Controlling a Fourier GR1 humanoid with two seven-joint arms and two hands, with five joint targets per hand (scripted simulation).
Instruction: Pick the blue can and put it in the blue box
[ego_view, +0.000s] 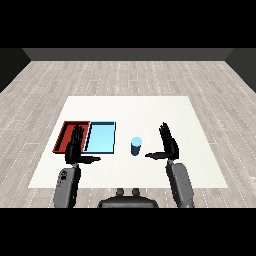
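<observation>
The blue can (135, 145) stands upright on the white table (150, 110), just right of the light blue tray (100, 137). My right hand (169, 143) is to the right of the can, apart from it, with fingers straight up and thumb pointing toward the can. It holds nothing. My left hand (75, 146) hovers over the red tray (67, 134), fingers straight, thumb pointing right, also holding nothing.
The two trays lie side by side at the table's left. The table's near edge runs beneath both forearms. A grey plank floor surrounds the table.
</observation>
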